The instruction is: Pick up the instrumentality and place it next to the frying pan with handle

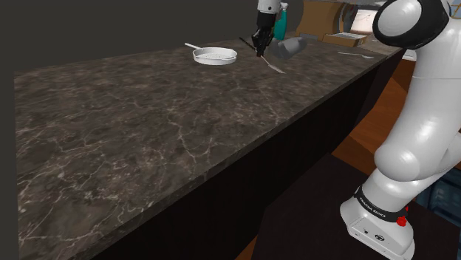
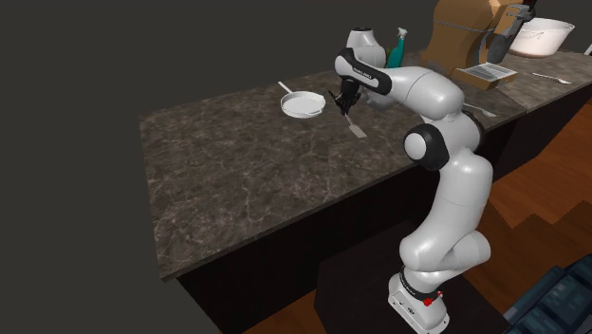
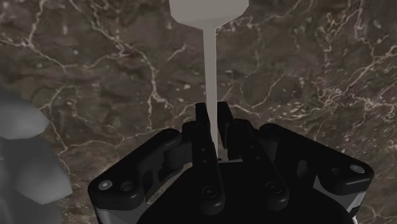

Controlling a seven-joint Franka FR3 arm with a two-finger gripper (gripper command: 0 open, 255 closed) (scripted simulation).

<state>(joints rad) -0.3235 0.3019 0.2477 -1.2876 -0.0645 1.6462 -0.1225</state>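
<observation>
My black gripper (image 1: pixel 259 46) is shut on the thin handle of a pale grey spatula (image 1: pixel 273 66), which slants down to its flat blade just over the dark marble counter (image 1: pixel 148 125). In the wrist view the fingers (image 3: pixel 203 118) clasp the handle (image 3: pixel 210 70), and the blade (image 3: pixel 207 9) lies ahead. The white frying pan (image 1: pixel 216 55) with its handle sits on the counter just toward the shoulder view's left of the gripper. From the second exterior view the gripper (image 2: pixel 345 102) hangs beside the pan (image 2: pixel 304 103), the spatula (image 2: pixel 358 129) below it. I cannot tell if the blade touches the counter.
A grey rounded object (image 1: pixel 287 46) lies close behind the gripper, with a teal spray bottle (image 1: pixel 281 22) next to it. Farther along the counter stand a white bowl (image 2: pixel 543 36), a tray (image 2: pixel 484 74) and cutlery (image 2: pixel 550 77). The counter's front edge drops to a wooden floor (image 2: pixel 531 190).
</observation>
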